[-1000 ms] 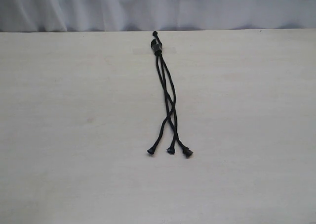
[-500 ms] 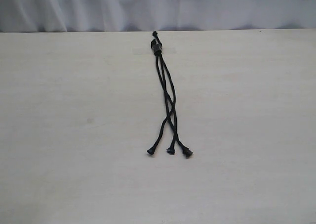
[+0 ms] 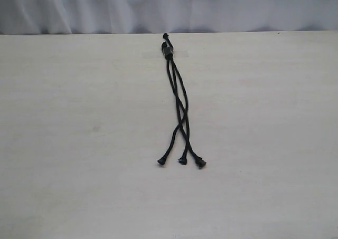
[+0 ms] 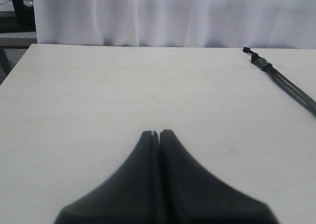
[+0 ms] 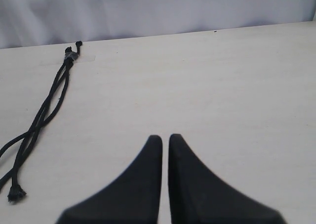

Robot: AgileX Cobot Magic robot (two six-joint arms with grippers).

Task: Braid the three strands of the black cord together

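the black cord (image 3: 182,118) lies mid-way across the counter (image 3: 79,144), its knot (image 3: 168,50) at the far edge and the three strands (image 3: 170,144) loosely crossed, well apart from the left gripper (image 4: 156,133) and right gripper (image 5: 165,137), both jaws clenched, empty.

Exterior view: raised, looking down along the counter (image 3: 63,144) toward the curtain (image 3: 237,7) at frame top, cord (image 3: 181,116) at centre. Wrist views: low, close over the counter, set behind left tool (image 4: 156,132) and right tool (image 5: 165,137), facing that curtain. All three share the cord's knotted end.
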